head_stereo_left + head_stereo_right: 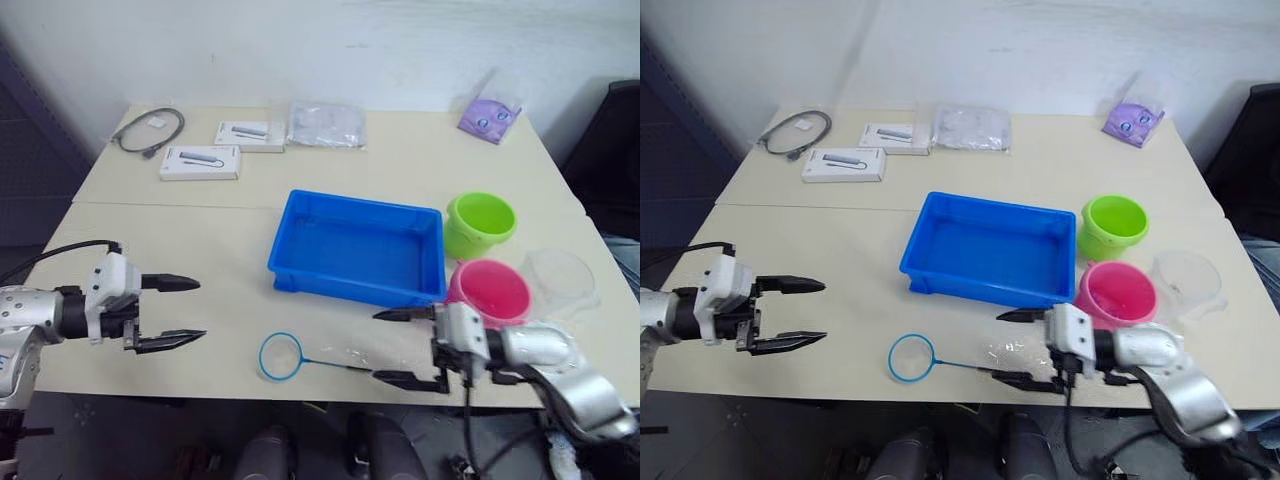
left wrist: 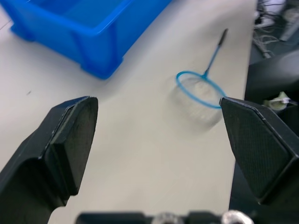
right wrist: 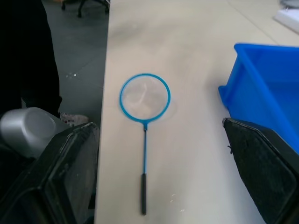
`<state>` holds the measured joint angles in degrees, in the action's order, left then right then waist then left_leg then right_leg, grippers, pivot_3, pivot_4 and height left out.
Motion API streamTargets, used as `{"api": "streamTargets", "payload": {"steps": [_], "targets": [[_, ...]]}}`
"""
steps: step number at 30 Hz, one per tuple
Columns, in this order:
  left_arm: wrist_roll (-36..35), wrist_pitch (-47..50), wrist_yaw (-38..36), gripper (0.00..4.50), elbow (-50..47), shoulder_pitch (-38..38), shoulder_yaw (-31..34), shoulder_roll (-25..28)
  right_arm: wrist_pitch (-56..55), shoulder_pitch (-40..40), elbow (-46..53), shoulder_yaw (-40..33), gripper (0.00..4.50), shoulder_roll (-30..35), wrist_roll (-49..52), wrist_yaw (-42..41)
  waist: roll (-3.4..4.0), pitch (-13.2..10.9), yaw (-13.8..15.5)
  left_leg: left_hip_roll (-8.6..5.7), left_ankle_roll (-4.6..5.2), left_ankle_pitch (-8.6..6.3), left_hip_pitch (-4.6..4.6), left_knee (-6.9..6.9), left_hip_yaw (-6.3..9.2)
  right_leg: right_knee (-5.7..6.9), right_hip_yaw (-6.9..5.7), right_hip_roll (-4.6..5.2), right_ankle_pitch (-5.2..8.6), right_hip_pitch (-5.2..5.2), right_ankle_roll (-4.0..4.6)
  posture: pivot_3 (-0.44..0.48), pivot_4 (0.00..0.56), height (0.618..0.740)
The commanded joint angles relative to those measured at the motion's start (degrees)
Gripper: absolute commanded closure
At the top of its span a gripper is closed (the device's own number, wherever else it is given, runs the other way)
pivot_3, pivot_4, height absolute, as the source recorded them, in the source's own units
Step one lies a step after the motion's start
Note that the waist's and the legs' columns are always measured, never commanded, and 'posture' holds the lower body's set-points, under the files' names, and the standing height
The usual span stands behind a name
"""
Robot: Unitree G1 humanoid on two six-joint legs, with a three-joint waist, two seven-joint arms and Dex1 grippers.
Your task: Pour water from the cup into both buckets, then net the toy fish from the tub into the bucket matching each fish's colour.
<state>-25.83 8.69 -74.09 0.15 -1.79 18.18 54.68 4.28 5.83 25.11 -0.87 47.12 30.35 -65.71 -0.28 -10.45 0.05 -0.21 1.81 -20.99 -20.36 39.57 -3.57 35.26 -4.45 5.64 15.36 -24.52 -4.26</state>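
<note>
The blue tub (image 1: 350,285) sits mid-table, with the lime green bucket (image 1: 480,222) and the pink bucket (image 1: 490,290) at its right end. Right of the pink bucket stands the clear cup (image 1: 560,275). The net (image 1: 281,356) lies flat near the table's front edge, hoop to the left and handle pointing right. My right gripper (image 1: 376,346) is open just past the handle's end, and the net (image 3: 145,97) lies straight ahead between its fingers (image 3: 70,177). My left gripper (image 1: 200,309) is open and empty, left of the hoop. The toy fish are out of view.
At the back of the table (image 1: 200,240) lie two white boxes (image 1: 200,162), a coiled cable (image 1: 150,130), a clear plastic bag (image 1: 326,124) and a purple packet (image 1: 490,115). The net lies close to the front edge.
</note>
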Motion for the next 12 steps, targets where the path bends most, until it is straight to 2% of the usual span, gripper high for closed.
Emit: {"api": "streamTargets", "payload": {"steps": [1,4,6,9,12], "targets": [[3.2,-5.1,0.4,0.00,2.8,3.9,3.0,1.0,0.2,9.5,5.2,-13.9,0.05,2.3,5.7,-2.0,0.02,0.0,0.1,0.00,0.00,0.00,0.04,-0.09,0.00,-0.09,0.00,0.00,0.00,0.05,-0.01,0.000,0.150,0.740],[5.1,-8.9,1.5,0.00,6.2,7.2,4.5,0.5,-5.4,18.9,2.2,-27.1,0.05,1.6,5.0,-7.3,-0.06,0.0,0.2,-0.01,0.06,-0.02,0.04,-0.15,-0.03,-0.24,0.00,0.00,-0.03,0.09,-0.06,0.000,0.150,0.740],[5.3,-8.5,2.2,0.00,7.2,8.9,5.0,0.5,-9.8,22.3,-1.2,-33.1,0.05,0.7,4.5,-10.8,-0.08,0.1,0.2,-0.01,0.16,-0.08,0.09,-0.21,-0.07,-0.30,0.03,0.00,-0.04,0.14,-0.07,0.000,0.150,0.740],[5.3,-9.2,3.2,0.00,7.7,11.1,5.6,-0.4,-12.8,25.3,-5.2,-37.8,0.05,-0.7,3.0,-11.9,-0.12,0.1,0.2,-0.01,0.29,-0.16,0.18,-0.29,-0.08,-0.33,0.06,0.00,-0.05,0.20,-0.08,0.000,0.150,0.740],[7.0,-12.6,5.3,0.00,7.8,12.5,5.8,-1.2,-14.6,25.6,-6.5,-38.6,0.05,-1.9,1.7,-11.0,-0.09,0.1,-0.1,-0.01,0.24,-0.14,0.25,-0.42,-0.09,-0.32,0.13,0.01,-0.04,0.18,-0.06,0.000,0.150,0.740]]}}
